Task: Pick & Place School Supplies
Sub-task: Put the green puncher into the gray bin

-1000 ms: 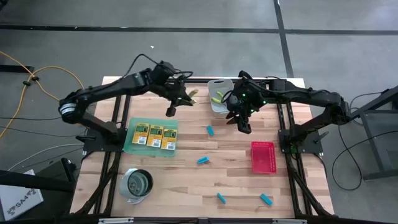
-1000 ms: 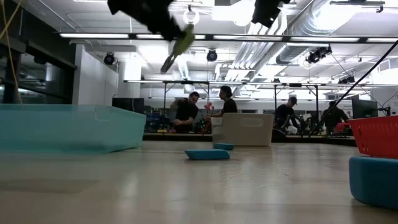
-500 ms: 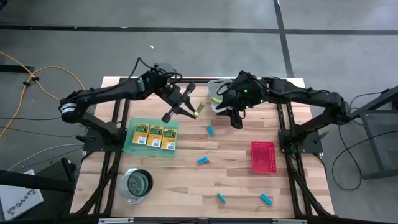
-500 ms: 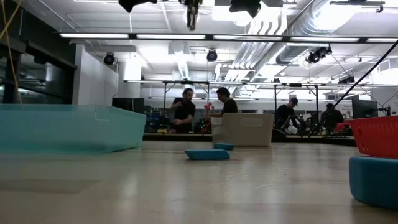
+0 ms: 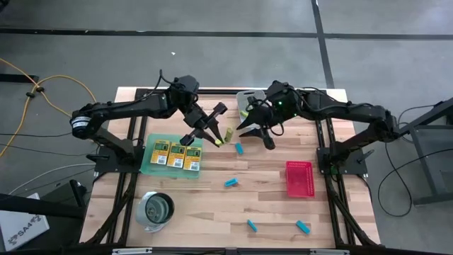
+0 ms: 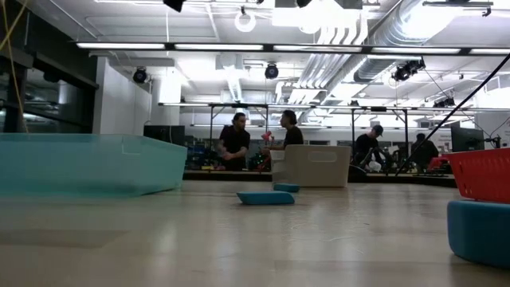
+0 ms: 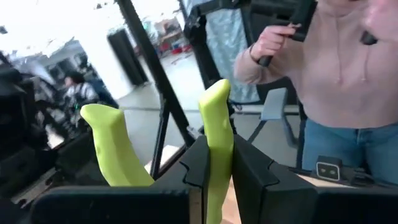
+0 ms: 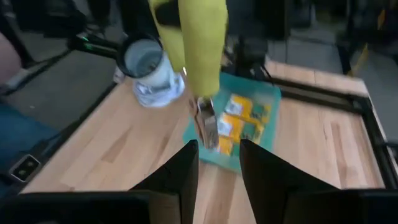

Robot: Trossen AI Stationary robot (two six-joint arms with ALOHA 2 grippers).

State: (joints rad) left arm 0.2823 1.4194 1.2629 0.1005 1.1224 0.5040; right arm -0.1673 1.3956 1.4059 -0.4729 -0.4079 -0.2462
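Note:
My left gripper (image 5: 216, 131) hovers over the table's middle, shut on a plier-like tool (image 5: 226, 134) with yellow-green handles. My right gripper (image 5: 255, 133) is open just to the tool's right and faces it. In the right wrist view the tool (image 8: 194, 50) hangs ahead of the spread fingers, metal jaws (image 8: 208, 124) down, untouched. Three crayon boxes (image 5: 177, 154) lie in the green bin (image 5: 150, 164). Several light-blue blocks lie flat on the wood, one (image 5: 239, 148) below the grippers, another (image 5: 231, 183) nearer. Both grippers are above the low view's frame. My left gripper pinches one yellow-green handle (image 7: 214, 155) of the tool between its two fingers. That handle's free end (image 7: 216, 99) stands out past the fingertips. The other handle (image 7: 115, 149) stands free outside one finger. The tool is lifted clear of the table.
The grey bin (image 5: 245, 95) sits at the far edge, mostly under my right arm. A red tray (image 5: 299, 178) lies to the right and a round metal cup (image 5: 156, 210) near left. Two more blue blocks (image 5: 251, 225) (image 5: 303, 227) lie by the near edge. A person (image 7: 336, 74) stands beyond the table.
My left gripper has carried the tool from beside the grey bin toward the table's near edge, turning as it went. My right gripper has swung leftward and turned toward the tool. Both have risen out of the low view.

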